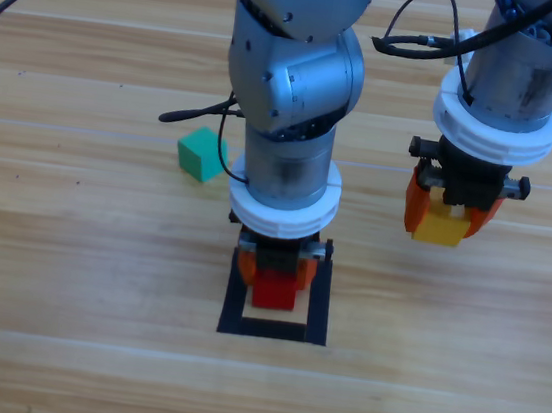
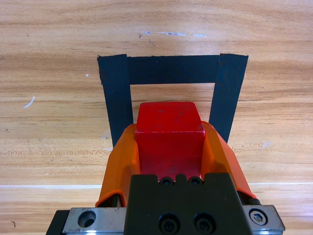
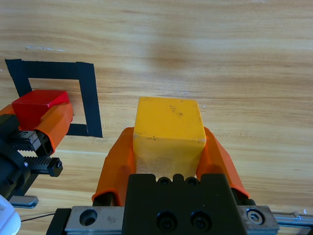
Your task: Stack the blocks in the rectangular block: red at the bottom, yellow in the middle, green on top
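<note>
While the left gripper [image 1: 268, 284] holds the red cube [image 1: 274, 289] clamped in its fingers over the tape square [image 1: 319, 302], first step in hand, release is due next; right gripper [image 1: 448, 218] waits right, clamping the yellow cube [image 1: 441, 227]; green cube [image 1: 201, 153] lies far-left on the worktop [image 1: 66, 272].

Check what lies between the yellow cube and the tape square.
Only bare wood lies between the yellow cube and the tape square, as the right wrist view shows.
</note>
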Robot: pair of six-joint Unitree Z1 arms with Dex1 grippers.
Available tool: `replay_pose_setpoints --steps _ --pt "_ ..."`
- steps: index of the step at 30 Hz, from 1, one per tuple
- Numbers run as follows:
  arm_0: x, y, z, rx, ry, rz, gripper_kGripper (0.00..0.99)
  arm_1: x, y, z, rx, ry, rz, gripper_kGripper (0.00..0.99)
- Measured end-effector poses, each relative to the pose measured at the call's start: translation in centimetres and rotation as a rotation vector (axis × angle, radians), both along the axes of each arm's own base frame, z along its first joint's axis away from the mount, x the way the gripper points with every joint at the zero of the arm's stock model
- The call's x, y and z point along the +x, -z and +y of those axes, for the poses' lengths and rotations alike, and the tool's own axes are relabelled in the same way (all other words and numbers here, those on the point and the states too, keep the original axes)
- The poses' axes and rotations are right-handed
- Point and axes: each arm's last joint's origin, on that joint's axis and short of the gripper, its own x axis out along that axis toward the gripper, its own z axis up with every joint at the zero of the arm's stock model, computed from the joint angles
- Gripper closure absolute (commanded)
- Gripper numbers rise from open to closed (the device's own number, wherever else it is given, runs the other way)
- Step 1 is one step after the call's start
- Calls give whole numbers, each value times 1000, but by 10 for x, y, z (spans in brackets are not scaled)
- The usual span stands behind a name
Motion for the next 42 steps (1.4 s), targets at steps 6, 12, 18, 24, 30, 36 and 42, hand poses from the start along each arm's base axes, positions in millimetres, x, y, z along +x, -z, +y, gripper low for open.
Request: replay_pose_setpoints --steps 6,12,18,24,30,36,42 --pt "0 0 0 0 -5 0 990 0 0 0 0 0 0 560" --pt "-1 0 -1 0 -2 0 990 0 0 0 0 0 0 560" --pt "-4 0 -4 -1 6 0 990 0 0 0 0 0 0 560" --pt "-5 -1 -5 -3 8 -2 990 0 0 0 0 1 0 560" --pt "-4 -1 -5 -4 9 -3 807 0 0 0 0 1 0 560" --pt "-3 -3 -7 -12 12 -10 0 0 0 0 0 1 0 560" --pt "-2 -4 -7 -16 12 -14 0 0 0 0 0 1 0 560"
